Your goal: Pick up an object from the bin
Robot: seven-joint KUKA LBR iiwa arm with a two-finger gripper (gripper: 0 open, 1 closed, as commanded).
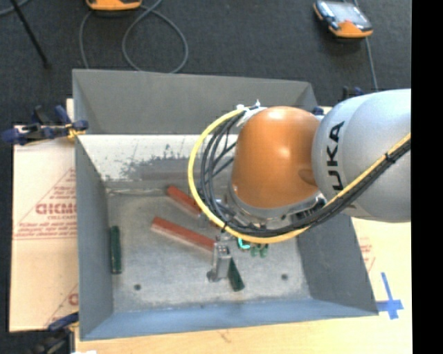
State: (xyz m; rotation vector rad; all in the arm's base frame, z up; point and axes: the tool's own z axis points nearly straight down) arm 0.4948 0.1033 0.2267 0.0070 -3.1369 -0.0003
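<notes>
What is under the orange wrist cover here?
The upper reddish stick and lower reddish stick run toward it, their right ends hidden. The gripper sticks out below, by a short dark green piece. Anything else beneath is covered.

Orange device [114, 3], another [344, 19] — looped cable [186, 45] — on carpet [263, 48].

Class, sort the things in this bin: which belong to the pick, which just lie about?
In the job: gripper; small dark green piece beside it; grey bin.
Lying about: long red stick; short red stick; dark green stick at left.
</notes>
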